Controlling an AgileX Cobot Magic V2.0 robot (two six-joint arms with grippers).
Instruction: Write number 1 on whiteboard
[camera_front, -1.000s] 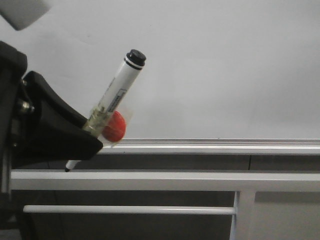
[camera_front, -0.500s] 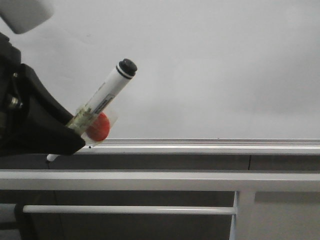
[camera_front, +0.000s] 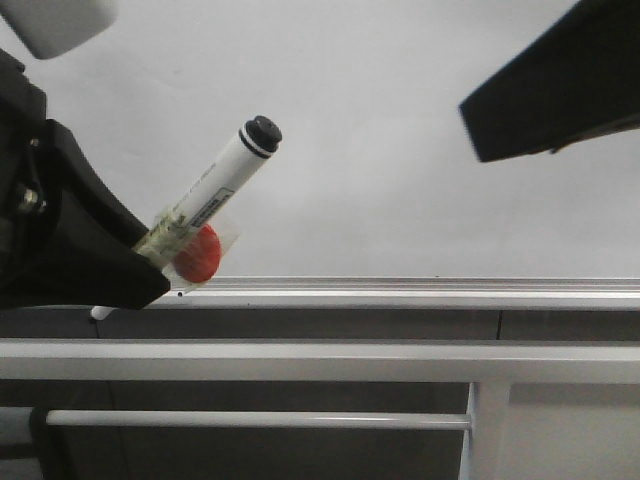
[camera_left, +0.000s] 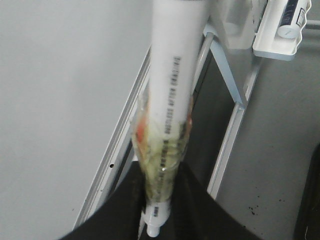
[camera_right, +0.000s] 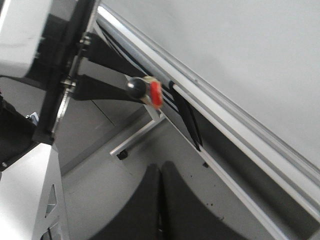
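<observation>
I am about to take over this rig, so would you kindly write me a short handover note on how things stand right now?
Left gripper: jaws shut on the marker, which tilts with its black end up and its tip down below the board's ledge.
Right gripper: jaws shut, nothing between them; it hangs off the board at the upper right in the front view.
Whiteboard: bare; no stroke shows in any view.
Done: marker in hand.
Left: bring the tip to the board and draw the 1.

We see the large plain white glossy whiteboard (camera_front: 400, 130) ending in its silver aluminium ledge (camera_front: 420, 293), with grey metal rails (camera_front: 300, 360) running just below it.
</observation>
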